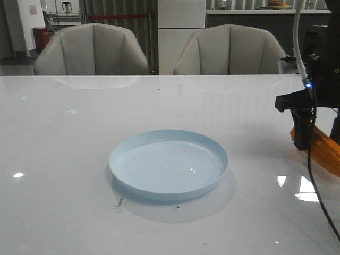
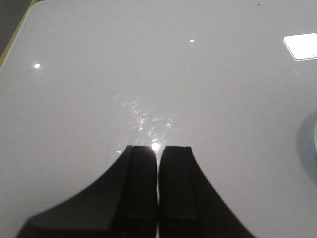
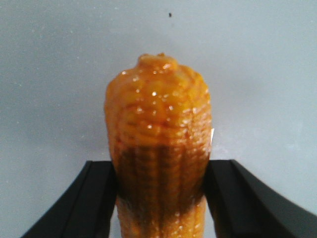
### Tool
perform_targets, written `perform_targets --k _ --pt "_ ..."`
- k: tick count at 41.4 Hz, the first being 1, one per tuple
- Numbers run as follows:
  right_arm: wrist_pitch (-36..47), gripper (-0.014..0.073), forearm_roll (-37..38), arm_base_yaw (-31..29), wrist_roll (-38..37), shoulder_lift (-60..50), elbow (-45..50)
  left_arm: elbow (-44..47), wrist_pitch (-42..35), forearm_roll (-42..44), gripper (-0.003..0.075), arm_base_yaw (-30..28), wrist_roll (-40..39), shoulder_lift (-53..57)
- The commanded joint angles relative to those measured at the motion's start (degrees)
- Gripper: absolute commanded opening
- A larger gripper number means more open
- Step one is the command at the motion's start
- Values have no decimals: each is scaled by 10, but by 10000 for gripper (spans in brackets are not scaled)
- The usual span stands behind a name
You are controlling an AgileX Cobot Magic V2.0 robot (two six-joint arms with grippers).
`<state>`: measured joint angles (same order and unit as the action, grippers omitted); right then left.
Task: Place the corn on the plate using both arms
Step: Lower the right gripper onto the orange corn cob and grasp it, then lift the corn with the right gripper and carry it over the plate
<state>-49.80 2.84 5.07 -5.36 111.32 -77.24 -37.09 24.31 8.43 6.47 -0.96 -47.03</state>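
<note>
The orange corn (image 1: 325, 152) lies at the far right of the white table, to the right of the pale blue plate (image 1: 169, 166), which is empty. My right gripper (image 1: 303, 135) reaches down onto the corn's near-plate end. In the right wrist view the corn (image 3: 158, 124) fills the gap between the two black fingers, and both touch its sides, so my right gripper (image 3: 161, 163) is shut on it. My left gripper (image 2: 158, 148) is slightly open and empty over bare table. It does not show in the front view. A sliver of the plate's rim (image 2: 315, 141) shows in the left wrist view.
Two beige chairs (image 1: 93, 50) stand behind the table's far edge. A white cable (image 1: 298, 42) and a black cable (image 1: 319, 196) hang from the right arm. The table's left edge (image 2: 15, 37) shows in the left wrist view.
</note>
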Motion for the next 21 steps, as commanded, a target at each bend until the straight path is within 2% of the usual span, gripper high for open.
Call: perform_targets --k 1,9,17,21 --pt "13 309 5 -2 3 -20 -12 -16 -48 0 126 -1 -6 5" --pt "-9 276 3 -1 3 -20 -34 -16 -48 0 126 -1 -6 5" --pt "-75 276 -4 1 8 -20 -130 -16 -52 0 126 -1 -6 5" --pt "-105 276 -36 7 50 -20 -191 -16 -54 0 126 -1 -6 5"
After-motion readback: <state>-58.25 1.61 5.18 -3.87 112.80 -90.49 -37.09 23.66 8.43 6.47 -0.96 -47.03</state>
